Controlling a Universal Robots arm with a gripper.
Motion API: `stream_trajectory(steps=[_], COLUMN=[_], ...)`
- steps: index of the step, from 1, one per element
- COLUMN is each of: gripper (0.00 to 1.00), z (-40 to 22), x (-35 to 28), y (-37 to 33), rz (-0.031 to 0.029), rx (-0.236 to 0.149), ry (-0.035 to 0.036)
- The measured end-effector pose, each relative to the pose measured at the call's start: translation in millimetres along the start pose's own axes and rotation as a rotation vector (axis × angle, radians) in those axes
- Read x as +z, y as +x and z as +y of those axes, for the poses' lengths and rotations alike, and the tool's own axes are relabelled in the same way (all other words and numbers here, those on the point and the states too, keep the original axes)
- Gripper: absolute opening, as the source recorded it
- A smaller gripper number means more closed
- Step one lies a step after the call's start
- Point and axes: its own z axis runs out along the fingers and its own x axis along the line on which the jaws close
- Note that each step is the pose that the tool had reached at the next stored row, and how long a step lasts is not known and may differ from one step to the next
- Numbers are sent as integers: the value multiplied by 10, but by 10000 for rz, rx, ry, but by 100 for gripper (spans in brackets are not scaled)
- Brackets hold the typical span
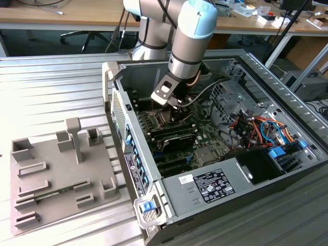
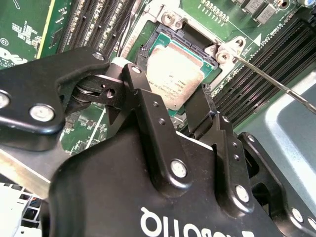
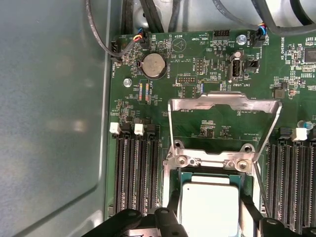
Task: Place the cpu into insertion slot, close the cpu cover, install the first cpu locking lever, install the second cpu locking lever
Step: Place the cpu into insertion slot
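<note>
The cpu, a small silver-grey square, lies flat in the black insertion slot on the green motherboard. My gripper reaches down into the computer case and is shut on the cpu, one black finger against each of two opposite edges. The first wrist view shows the same grip, the gripper straddling the cpu. The cpu cover, a thin silvery frame, stands swung open on its hinge beyond the slot. A thin locking lever sticks out unlatched beside the slot.
Black memory slots flank the socket on both sides. Cables and a power supply fill the case at the exterior view's right. A grey fixture tray lies on the ribbed table at the exterior view's left.
</note>
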Motion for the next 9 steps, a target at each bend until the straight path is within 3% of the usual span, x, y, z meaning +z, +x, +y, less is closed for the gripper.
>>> stream_trajectory(steps=[9], gripper=[55], z=[0], x=[8], y=[14], rz=[-14], rx=[4], ry=[2])
